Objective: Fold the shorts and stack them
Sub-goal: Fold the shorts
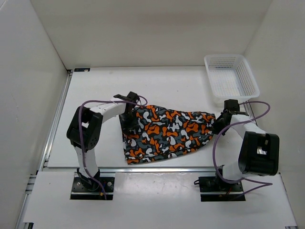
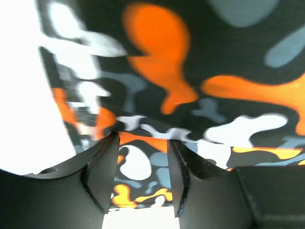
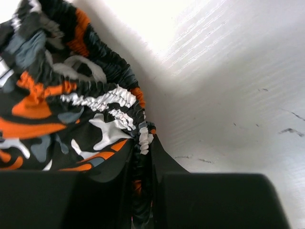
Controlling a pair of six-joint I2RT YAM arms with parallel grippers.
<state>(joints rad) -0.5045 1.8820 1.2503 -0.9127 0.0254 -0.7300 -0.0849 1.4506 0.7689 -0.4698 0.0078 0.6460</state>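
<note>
Black fingers of my right gripper [image 3: 144, 152] sit nearest the lens, clenched on the gathered elastic waistband [image 3: 100, 98] of the shorts [image 1: 167, 133], with the ruffled edge squeezed up between them. Those shorts lie spread on the table [image 1: 167, 86] between my two arms, the narrow waistband end toward my right arm and the wider leg end toward my left. My left gripper [image 2: 143, 139] is down over the far left corner. Its fingers stand partly apart with printed cloth between and beneath them, and I cannot tell whether they pinch it or merely straddle it. I judge the fabric light, thin and limp, so it will sag and drag wherever it is unsupported, and a loose single layer could slide out of a pinch. The waistband is the thickest, grippiest part, so my right hold looks sound. At the leg end I would take the hem or a corner, catching both layers, and keep the cloth taut between my two grips.
</note>
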